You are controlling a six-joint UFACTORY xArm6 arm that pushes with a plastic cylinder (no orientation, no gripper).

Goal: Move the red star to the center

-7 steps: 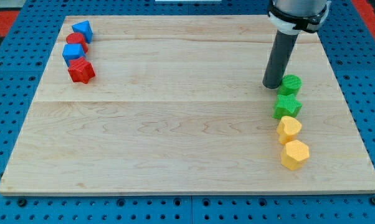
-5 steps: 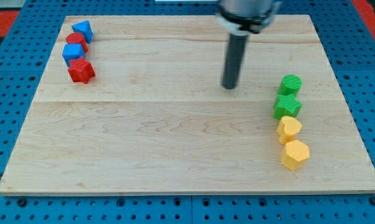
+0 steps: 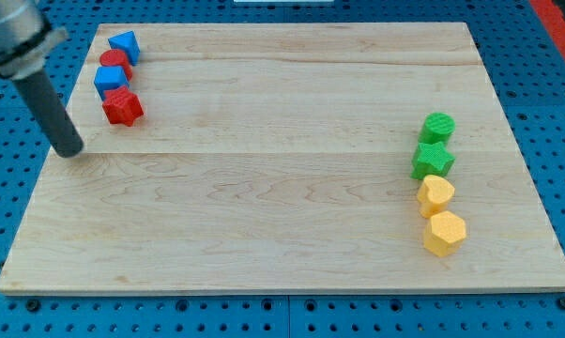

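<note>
Here my tip (image 3: 68, 150) sits near the red star (image 3: 123, 107), rod's top cropped; no pincer fitted.

The red star (image 3: 123, 107) lies flat near the board's upper left corner, the lowest in a short column of blocks, touching the one above.

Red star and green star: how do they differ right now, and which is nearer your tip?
The red star sits near the view's top left, the green star near the right edge. The red star ends a red-and-blue column at its bottom; the green star sits mid-column, between a green block and yellow blocks. My tip is just lower-left of the red star, far from the green. Both share the star shape.
</note>
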